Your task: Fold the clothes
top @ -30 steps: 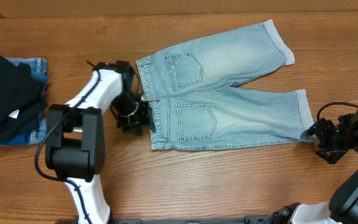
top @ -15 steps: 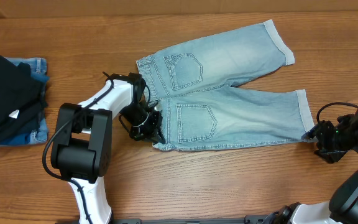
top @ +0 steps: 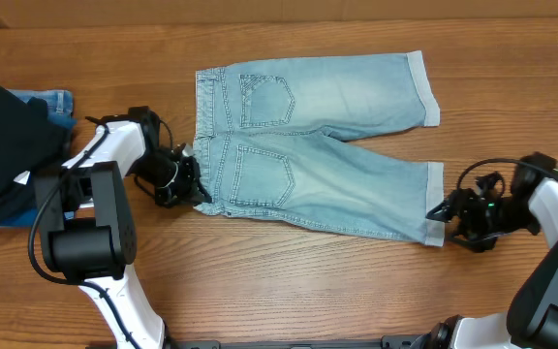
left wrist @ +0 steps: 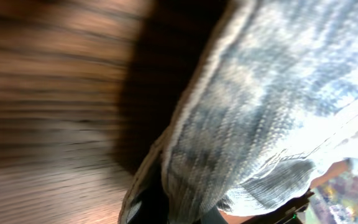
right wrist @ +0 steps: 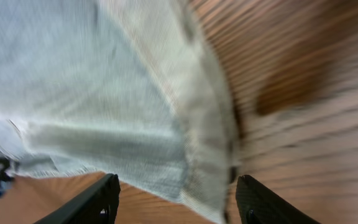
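Note:
The pale light-blue denim shorts [top: 308, 184] lie flat on the wooden table, back pockets up, waistband to the left and cuffed legs to the right. My left gripper [top: 194, 189] is at the waistband's near corner and shut on it. In the left wrist view the denim [left wrist: 260, 93] fills the right part of the frame, blurred, and hides the fingers. My right gripper [top: 446, 210] is at the near leg's cuff. In the right wrist view its two fingers [right wrist: 101, 199] stand wide apart with the cuff [right wrist: 197, 143] between them.
A pile with a black garment [top: 8, 155] on a darker blue denim piece [top: 58, 102] lies at the table's left edge, close to my left arm. Bare wood lies in front of the shorts and behind them.
The shorts have slid to the left with my left gripper, which pulled the waistband corner. My right gripper has moved left along with the near cuff. The near leg now slants slightly down to the right.

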Available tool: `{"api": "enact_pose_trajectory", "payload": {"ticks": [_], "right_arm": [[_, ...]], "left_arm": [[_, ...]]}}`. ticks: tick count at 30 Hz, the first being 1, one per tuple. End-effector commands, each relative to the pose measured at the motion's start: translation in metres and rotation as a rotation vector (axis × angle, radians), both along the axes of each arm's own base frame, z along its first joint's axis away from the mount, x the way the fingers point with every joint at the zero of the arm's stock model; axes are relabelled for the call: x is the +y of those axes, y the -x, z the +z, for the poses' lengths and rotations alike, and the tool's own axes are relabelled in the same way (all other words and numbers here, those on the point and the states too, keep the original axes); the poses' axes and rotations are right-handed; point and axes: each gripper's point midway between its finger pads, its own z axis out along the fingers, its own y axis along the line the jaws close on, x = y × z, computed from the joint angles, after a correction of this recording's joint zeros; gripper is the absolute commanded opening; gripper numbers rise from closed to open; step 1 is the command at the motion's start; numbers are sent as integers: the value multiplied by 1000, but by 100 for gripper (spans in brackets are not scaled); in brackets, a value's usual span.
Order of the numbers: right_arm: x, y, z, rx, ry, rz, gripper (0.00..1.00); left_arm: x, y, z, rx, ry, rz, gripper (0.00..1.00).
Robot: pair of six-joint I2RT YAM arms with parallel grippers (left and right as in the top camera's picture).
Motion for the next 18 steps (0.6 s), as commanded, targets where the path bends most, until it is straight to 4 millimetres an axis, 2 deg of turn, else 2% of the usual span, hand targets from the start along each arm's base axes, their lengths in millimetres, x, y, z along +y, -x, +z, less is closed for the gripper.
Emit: {"api": "enact_pose_trajectory", "payload": {"ticks": [1, 2, 3, 4, 5, 6, 8, 9, 12, 15, 18], "right_arm": [[19, 0, -2, -31, -7, 81, 62], [19, -3, -3, -47, 0, 86, 54], [18, -7, -3, -61, 6, 81, 31], [17, -10, -4, -75, 12, 80, 19], [14, -16, -4, -98, 23, 81, 19], [9, -30, -5, -160, 51, 79, 19], [-2, -56, -4, -251, 93, 37, 33], [-5, -63, -3, -282, 112, 36, 33], [-28, -56, -15, -178, 234, -71, 22], [-47, -69, -16, -200, 317, -147, 27], [-47, -70, -16, -202, 322, -141, 29]], "left_arm": [[-12, -3, 2, -38, -5, -64, 4], [-12, -3, 2, -37, -4, -64, 4], [-12, -2, 3, -36, -4, -64, 4], [-12, -1, 3, -30, -4, -64, 4], [-12, -1, 3, -28, -4, -64, 4], [-12, -1, 3, -28, -4, -64, 4], [-12, 0, 3, -27, -4, -64, 4], [-12, 1, 3, -23, -4, -64, 4], [-12, 3, 3, -11, -7, -66, 4], [-12, 4, 4, -10, -6, -66, 4], [-12, 4, 4, -7, -6, -66, 4]]}}
